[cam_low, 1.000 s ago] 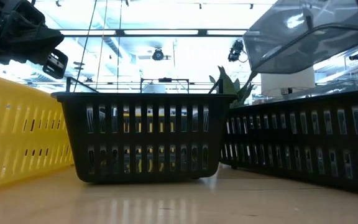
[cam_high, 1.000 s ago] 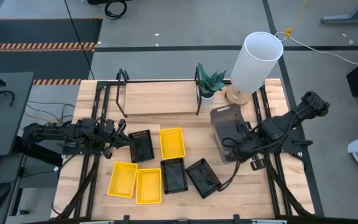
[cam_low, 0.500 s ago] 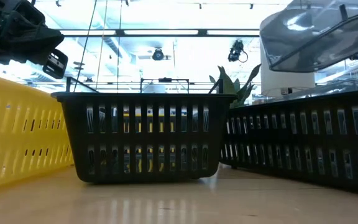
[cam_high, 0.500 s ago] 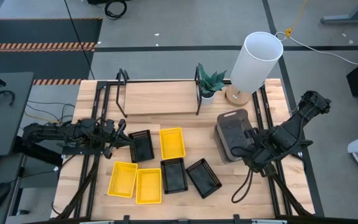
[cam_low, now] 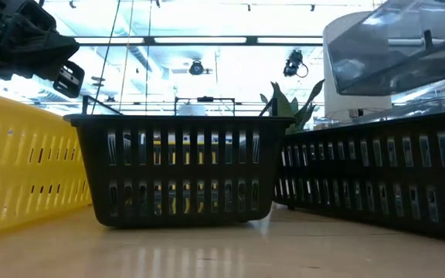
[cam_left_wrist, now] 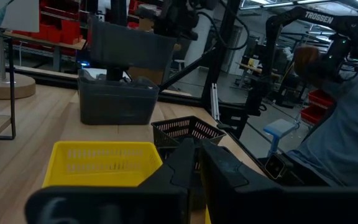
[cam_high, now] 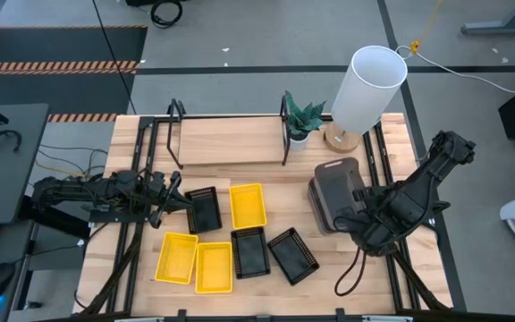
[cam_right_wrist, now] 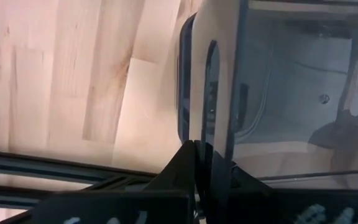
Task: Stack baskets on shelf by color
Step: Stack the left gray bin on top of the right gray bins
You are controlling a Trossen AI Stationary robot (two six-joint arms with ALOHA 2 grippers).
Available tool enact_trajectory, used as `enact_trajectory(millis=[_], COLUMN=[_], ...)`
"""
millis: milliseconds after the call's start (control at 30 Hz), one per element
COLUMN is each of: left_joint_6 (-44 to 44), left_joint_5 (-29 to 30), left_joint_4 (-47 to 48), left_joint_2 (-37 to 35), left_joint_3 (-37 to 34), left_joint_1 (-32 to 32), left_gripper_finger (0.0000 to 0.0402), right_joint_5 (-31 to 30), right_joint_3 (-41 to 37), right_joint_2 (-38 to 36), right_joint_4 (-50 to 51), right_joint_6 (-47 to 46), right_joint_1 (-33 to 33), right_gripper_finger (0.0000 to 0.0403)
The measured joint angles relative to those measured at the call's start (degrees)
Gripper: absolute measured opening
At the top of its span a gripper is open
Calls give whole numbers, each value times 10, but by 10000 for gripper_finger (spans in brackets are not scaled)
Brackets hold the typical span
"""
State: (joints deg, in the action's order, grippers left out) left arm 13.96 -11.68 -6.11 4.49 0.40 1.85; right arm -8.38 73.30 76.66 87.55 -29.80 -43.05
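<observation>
My right gripper [cam_high: 361, 211] points down, shut on a dark grey basket [cam_high: 333, 190] that hangs above another grey basket [cam_left_wrist: 117, 102] standing on the table. Three yellow baskets [cam_high: 248, 204] [cam_high: 177, 257] [cam_high: 214, 266] and three black mesh baskets [cam_high: 204, 207] [cam_high: 249, 250] [cam_high: 291, 255] stand flat on the tabletop. The shelf [cam_high: 231, 141] stands at the far side with a bare board. My left gripper [cam_high: 184, 201] waits at the table's left, level and shut, just beside the leftmost black basket. My right gripper pinches the held grey basket's thin side wall [cam_right_wrist: 197, 93] at its rim, on the side facing the table's near edge. The fingers [cam_right_wrist: 180, 163] come from above, pointing down, one on each face of the wall. The basket hangs clear, roughly level.
A potted plant [cam_high: 300, 121] and a white-shaded lamp [cam_high: 369, 85] stand at the far right, next to the shelf's right end. Black frame rails [cam_high: 392, 259] run along the table's right side. Bare wood [cam_high: 266, 174] lies between the shelf and the baskets.
My right gripper has carried the grey basket a short way toward the table's right edge and slightly down. The basket, tilted a second ago, now hangs closer to level over the grey basket below.
</observation>
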Motion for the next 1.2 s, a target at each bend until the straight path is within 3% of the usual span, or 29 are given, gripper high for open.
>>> enact_trajectory(millis=[633,1200], left_joint_6=[0,0], left_joint_5=[0,0], left_joint_4=[0,0], left_joint_2=[0,0], left_joint_3=[0,0], left_joint_1=[0,0], left_gripper_finger=[32,30], right_joint_5=[-10,-39], right_joint_3=[-92,-99], right_joint_2=[0,0], right_joint_4=[-62,-85], right_joint_6=[4,-29], right_joint_1=[-1,-1], right_gripper_finger=[11,11])
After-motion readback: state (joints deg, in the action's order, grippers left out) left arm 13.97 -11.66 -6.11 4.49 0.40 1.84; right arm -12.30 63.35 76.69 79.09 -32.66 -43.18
